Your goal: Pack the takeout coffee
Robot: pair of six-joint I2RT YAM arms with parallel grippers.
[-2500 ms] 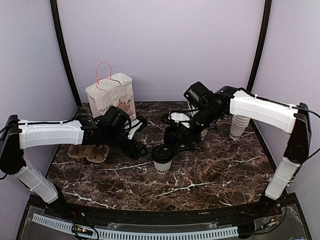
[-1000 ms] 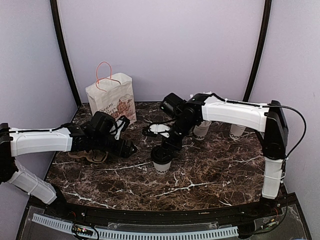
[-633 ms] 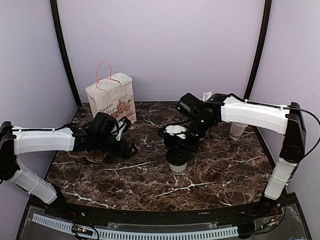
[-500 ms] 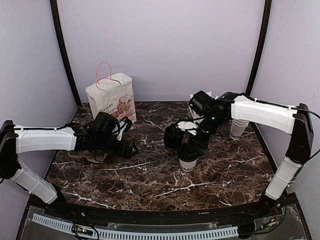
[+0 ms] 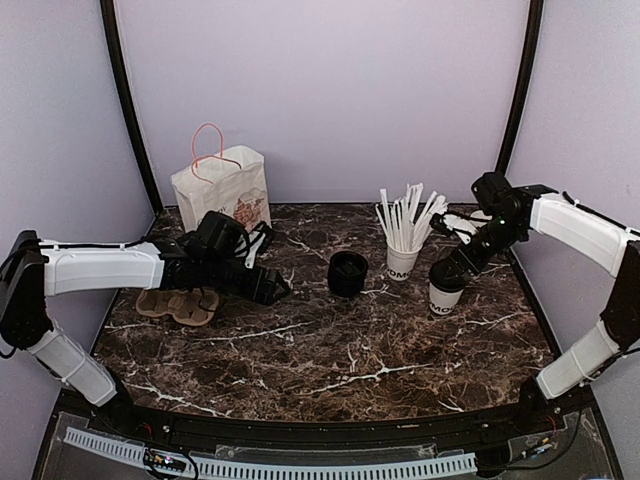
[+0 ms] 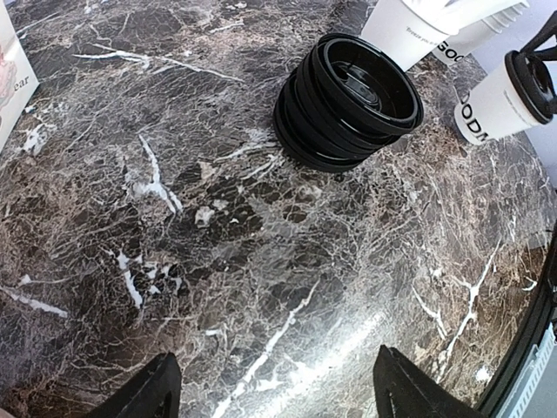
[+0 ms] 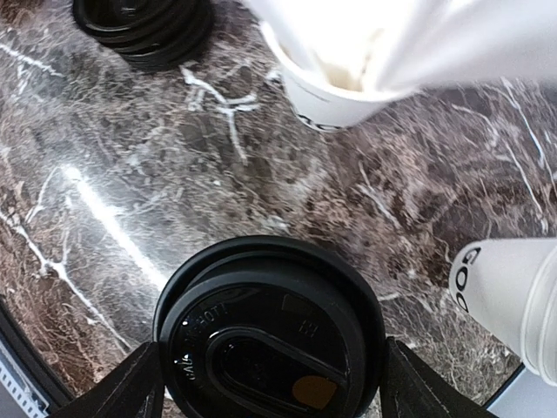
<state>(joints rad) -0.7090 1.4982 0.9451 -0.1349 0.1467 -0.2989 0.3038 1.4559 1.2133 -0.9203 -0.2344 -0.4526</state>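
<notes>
Carrying the takeout coffee (image 5: 443,293) appears to be the step in hand: the right gripper (image 7: 271,385) clamps it, jaws wide, right of frame. The left gripper (image 6: 274,396) is spread, empty. The next move likely requires upright transfer to the table near the cup of white sticks, on the right.

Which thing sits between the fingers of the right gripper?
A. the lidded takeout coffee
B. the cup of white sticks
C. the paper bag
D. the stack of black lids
A: in the right wrist view the takeout coffee fills the gap between the right gripper fingers, while the stack of black lids and the cup of white sticks stand farther off.
</notes>
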